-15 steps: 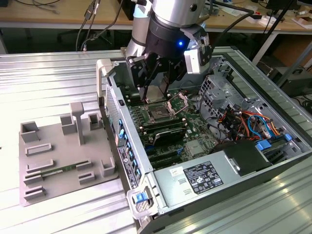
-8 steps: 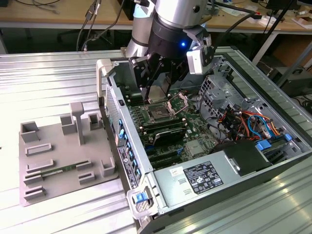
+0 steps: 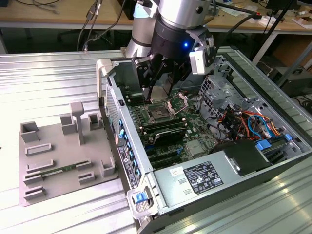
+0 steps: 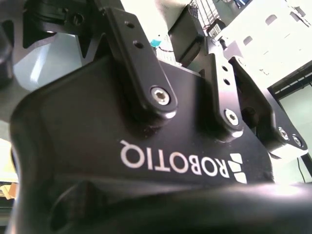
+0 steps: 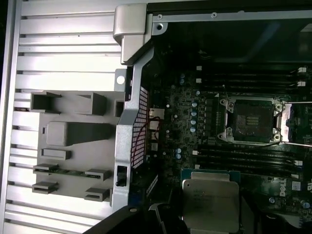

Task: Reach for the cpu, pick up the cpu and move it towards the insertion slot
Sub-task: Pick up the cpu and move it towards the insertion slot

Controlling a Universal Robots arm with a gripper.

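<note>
Chip (image 5: 210, 204) rides clenched in your gripper (image 3: 158, 92), just near the open insertion slot (image 5: 252, 120); any tilt risks bending socket pins; bracket (image 3: 179, 101) stands close.

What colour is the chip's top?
Whitish silver, with a green rim; the cpu shows best in the first wrist view.

1. You are looking at a small square CPU (image 5: 210, 202) whose whitish-silver metal top is showing a dull, brushed sheen.
2. You are seeing the square dark insertion slot (image 5: 252, 121) framed in shiny silver metal.
3. The black gripper body (image 4: 146, 146) is gleaming like glossy plastic.
4. The matt grey fixture plate (image 3: 63, 156) is looking smooth.
5. The ribbed silver metal table (image 3: 48, 73) is reflecting light.
</note>
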